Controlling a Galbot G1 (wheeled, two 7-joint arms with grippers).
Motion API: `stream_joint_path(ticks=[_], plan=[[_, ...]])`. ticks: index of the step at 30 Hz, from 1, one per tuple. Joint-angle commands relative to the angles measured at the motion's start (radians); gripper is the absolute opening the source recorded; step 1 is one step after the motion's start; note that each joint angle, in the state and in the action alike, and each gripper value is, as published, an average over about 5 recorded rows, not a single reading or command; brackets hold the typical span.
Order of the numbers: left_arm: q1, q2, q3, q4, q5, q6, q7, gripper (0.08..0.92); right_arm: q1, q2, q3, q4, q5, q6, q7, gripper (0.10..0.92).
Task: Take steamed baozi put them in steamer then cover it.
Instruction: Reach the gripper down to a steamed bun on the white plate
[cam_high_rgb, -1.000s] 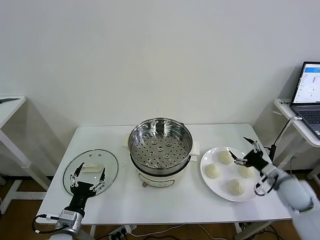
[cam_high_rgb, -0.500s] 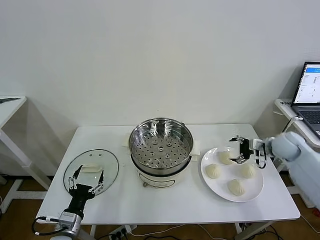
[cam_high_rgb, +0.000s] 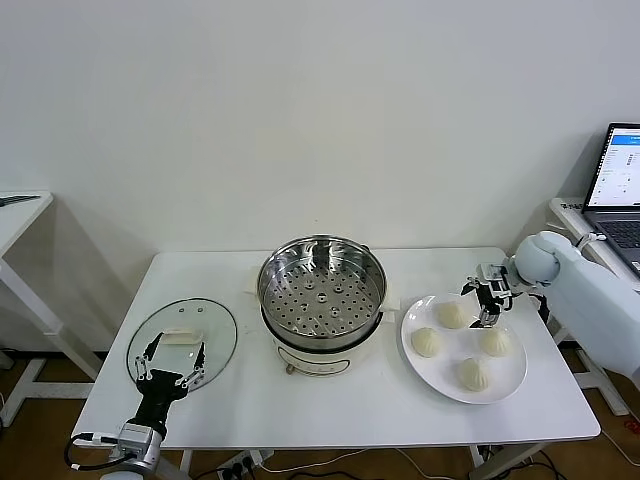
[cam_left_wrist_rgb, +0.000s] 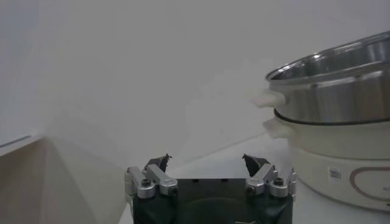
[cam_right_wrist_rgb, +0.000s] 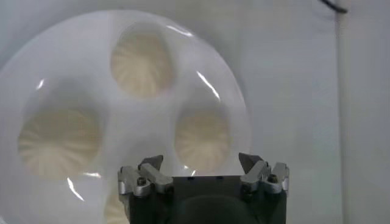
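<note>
The steamer (cam_high_rgb: 322, 290), a shiny steel pot with a perforated tray on a cream base, stands mid-table with nothing in it; the left wrist view shows the steamer (cam_left_wrist_rgb: 335, 91) from the side. Several pleated baozi (cam_high_rgb: 451, 314) lie on a white plate (cam_high_rgb: 445, 370) to its right. My right gripper (cam_high_rgb: 488, 298) hovers open over the plate's far right part. In the right wrist view one baozi (cam_right_wrist_rgb: 202, 131) sits just ahead of the right gripper (cam_right_wrist_rgb: 200, 159). The glass cover (cam_high_rgb: 215, 325) lies flat at the table's left. My left gripper (cam_high_rgb: 168, 365) is open at its near edge, holding nothing.
The white table (cam_high_rgb: 300, 410) has bare room in front of the steamer. A laptop (cam_high_rgb: 615, 180) sits on a side stand at the far right, close to my right arm. Another table's corner (cam_high_rgb: 15, 210) shows at the far left.
My right arm swung from the plate's near right side round to its far right, and the gripper now points down over the plate. The left arm has barely moved.
</note>
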Motion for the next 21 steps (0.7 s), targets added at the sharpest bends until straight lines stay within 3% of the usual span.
stream_joint_path(ticks=[1,15,21], plan=[[0.002,-0.003,0.0,0.007,0.008,-0.006,0.0,0.823,0.044,0.101,-0.049,-0.12,-0.057,0.0,-0.024,0.823],[0.002,-0.011,0.001,0.015,0.016,-0.014,0.0,0.823,0.029,0.122,-0.018,-0.141,-0.104,0.013,-0.001,0.82],[0.004,-0.013,0.001,0.015,0.017,-0.017,0.0,0.823,0.025,0.123,-0.013,-0.138,-0.109,0.016,0.003,0.743]])
